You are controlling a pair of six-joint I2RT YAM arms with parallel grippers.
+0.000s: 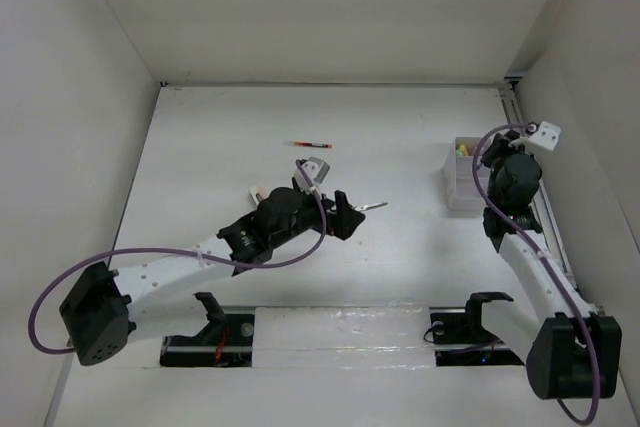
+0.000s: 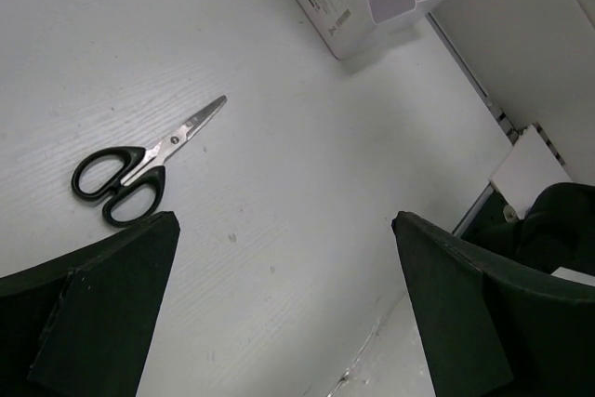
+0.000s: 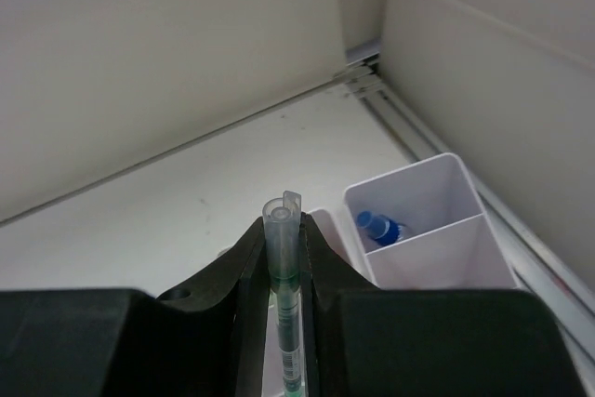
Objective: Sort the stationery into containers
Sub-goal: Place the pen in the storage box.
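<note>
The right pincer (image 3: 284,244) is clamped on a pale green pen (image 3: 282,220), held above the containers (image 3: 465,258) at the worktop's (image 2: 307,137) 3 o'clock. A blue-capped bottle (image 3: 376,226) already lies in one bin. This looks like the drop step: next, lower the pen over a compartment and let go. The left pincer (image 2: 285,230) stands wide apart and empty, with the scissors (image 2: 139,169) lying flat at its 10 o'clock.

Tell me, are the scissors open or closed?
Closed. The scissors lie flat on the table, with the blades together in a single point and the handles side by side.
</note>
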